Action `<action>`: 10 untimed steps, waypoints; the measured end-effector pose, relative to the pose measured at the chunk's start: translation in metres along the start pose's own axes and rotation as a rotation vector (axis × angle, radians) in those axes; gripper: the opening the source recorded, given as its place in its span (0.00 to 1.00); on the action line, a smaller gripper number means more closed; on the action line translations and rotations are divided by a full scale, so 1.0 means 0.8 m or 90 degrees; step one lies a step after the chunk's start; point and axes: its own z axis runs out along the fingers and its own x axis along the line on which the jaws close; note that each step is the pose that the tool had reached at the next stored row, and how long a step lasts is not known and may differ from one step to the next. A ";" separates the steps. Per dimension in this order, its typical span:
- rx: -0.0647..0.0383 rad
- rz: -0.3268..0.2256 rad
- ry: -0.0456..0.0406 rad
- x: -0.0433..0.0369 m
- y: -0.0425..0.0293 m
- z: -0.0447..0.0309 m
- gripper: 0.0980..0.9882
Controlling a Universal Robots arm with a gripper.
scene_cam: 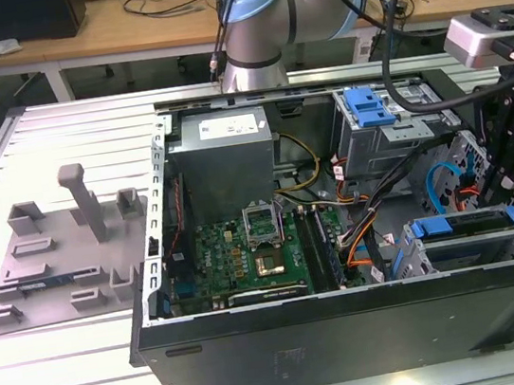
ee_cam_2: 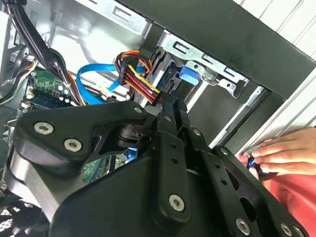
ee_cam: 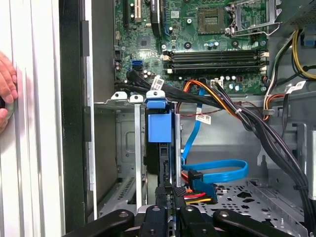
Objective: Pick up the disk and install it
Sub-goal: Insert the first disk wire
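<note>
A slotted metal tabletop (scene_cam: 72, 372) carries an open computer case (scene_cam: 353, 332) lying on its side, with a grey plate (scene_cam: 54, 250) of upright posts just beside it on the exterior view's left. The robot arm (scene_cam: 257, 20) reaches in from behind the case and over to the exterior view's right, where the metal drive cage (ee_cam: 126, 101) sits in the case's corner.

In the first wrist view the disk (ee_cam: 159, 131) stands on edge in one slot of that cage, its blue carrier tab at the far end. Its long axis runs straight back toward the gripper (ee_cam: 171, 193), so the disk lies directly ahead of the gripper and in line with it. It looks to be well inside the cage, though I cannot judge whether it is fully seated.

The gripper's fingers are drawn together with barely a gap and most likely clasp something thin; their tips sit right at the disk's near edge, next to a bundle of red, yellow and orange wires (whether they actually touch the disk I cannot tell).

A person's hand (ee_cam_2: 284, 150) rests on the tabletop just outside the case wall, well apart from the gripper
</note>
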 end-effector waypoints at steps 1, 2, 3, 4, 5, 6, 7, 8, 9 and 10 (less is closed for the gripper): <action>0.000 0.002 0.0000 0.000 -0.0001 0.0000 0.07; 0.000 0.003 0.0001 0.000 0.0000 0.0002 0.07; 0.000 0.004 0.0002 0.000 -0.0001 0.0004 0.07; 0.000 0.004 0.0001 0.000 -0.0001 0.0005 0.07; 0.000 0.004 0.0000 0.000 -0.0001 0.0006 0.07; 0.000 0.004 0.0000 0.000 -0.0001 0.0006 0.07; 0.000 0.004 0.0000 0.000 -0.0001 0.0006 0.07; 0.000 0.004 0.0000 0.000 -0.0001 0.0007 0.07; 0.000 0.004 0.0000 0.000 -0.0001 0.0008 0.07; 0.000 0.004 0.0000 0.000 -0.0001 0.0010 0.07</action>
